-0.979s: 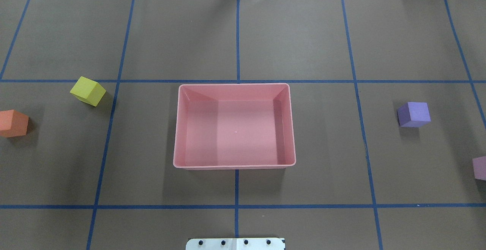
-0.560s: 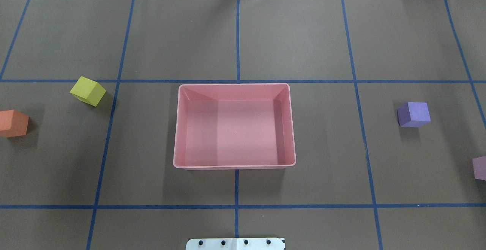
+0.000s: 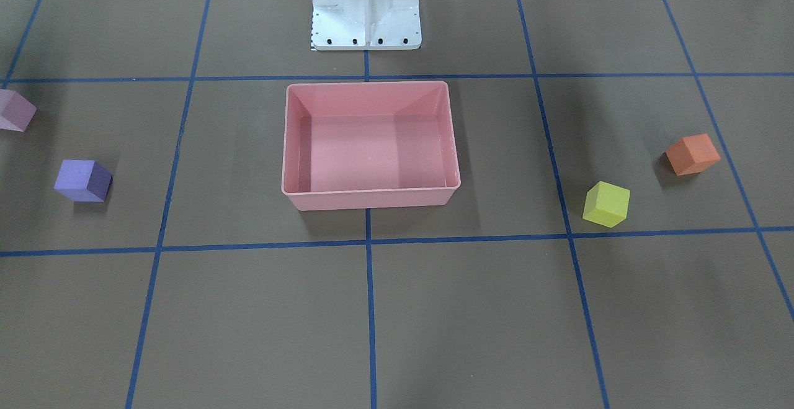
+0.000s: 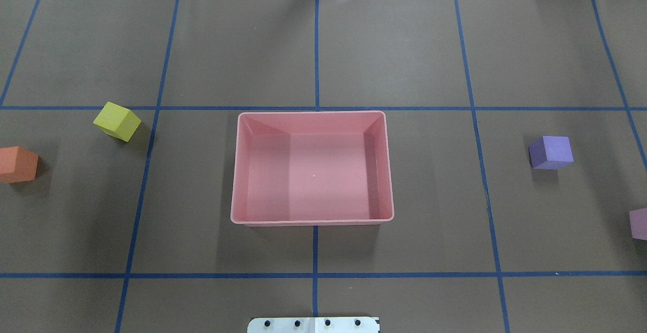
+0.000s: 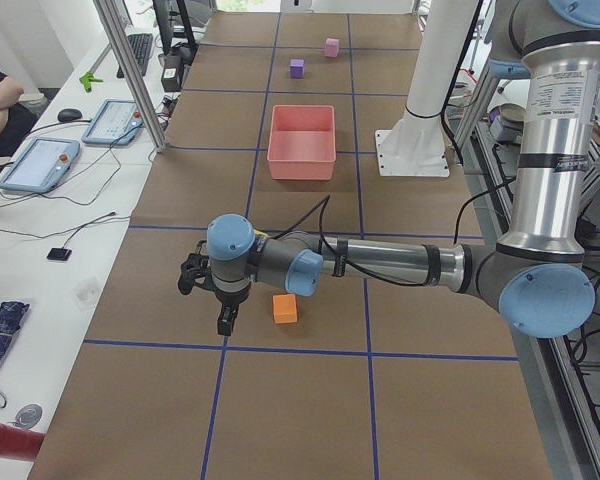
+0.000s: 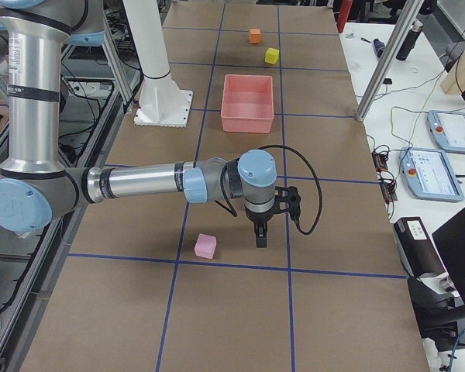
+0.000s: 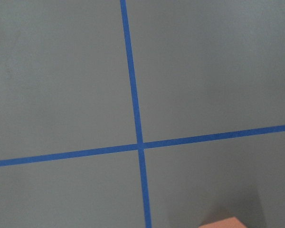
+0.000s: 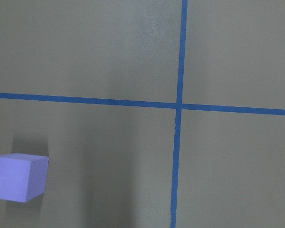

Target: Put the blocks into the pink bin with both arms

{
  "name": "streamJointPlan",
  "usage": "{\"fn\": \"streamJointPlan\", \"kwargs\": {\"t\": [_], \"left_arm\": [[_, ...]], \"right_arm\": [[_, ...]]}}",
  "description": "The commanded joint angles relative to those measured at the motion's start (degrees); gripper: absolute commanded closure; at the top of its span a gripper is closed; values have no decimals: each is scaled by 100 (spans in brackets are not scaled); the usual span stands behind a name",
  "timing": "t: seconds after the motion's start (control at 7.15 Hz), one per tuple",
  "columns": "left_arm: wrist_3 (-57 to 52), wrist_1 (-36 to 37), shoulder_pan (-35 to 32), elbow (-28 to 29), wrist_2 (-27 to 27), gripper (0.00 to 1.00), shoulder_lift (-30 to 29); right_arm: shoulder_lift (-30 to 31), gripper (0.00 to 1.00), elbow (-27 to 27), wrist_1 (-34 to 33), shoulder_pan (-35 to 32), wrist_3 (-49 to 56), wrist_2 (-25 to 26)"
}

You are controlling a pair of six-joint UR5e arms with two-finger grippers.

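4 blocks [image 4: 551,152] lie outside the pink bin [image 4: 313,176]; left gripper [image 5: 225,326], right gripper [image 6: 260,239]: cannot tell if clenched.

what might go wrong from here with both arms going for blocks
1. The left gripper hangs beside the orange block; a careless sideways move might knock it away.
2. The yellow-green block sits skewed to the grid lines, so a square grasp may catch its corners and slip.
3. The right gripper shares the one pink bin; arriving together, the two may collide above it.

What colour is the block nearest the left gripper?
Orange block, clearest in the exterior left view.
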State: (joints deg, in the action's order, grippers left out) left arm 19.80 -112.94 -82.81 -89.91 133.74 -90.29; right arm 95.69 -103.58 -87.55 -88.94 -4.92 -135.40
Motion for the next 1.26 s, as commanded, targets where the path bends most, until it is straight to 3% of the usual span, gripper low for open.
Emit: {"fn": "streamJointPlan", "kwargs": {"t": [0.0, 0.14, 0.42, 0.7, 1.12], "left_arm": [[1943, -1830, 658, 166, -146, 0, 431], [2236, -2124, 765, 158, -173, 0, 538], [2554, -2617, 1640, 105, -1239, 0, 819], [3125, -3040, 1934, 114, -1315, 0, 978], [3136, -3041, 2163, 114, -1474, 0, 987]], "right_arm": [[-7, 0, 13, -8, 35, -9, 5], [2, 0, 66, -8, 44, 0, -4], [19, 0, 58, 1, 35, -17, -30], [2, 0, 57, -8, 35, -17, -39], [2, 0, 66, -17, 35, -17, -118]]}}
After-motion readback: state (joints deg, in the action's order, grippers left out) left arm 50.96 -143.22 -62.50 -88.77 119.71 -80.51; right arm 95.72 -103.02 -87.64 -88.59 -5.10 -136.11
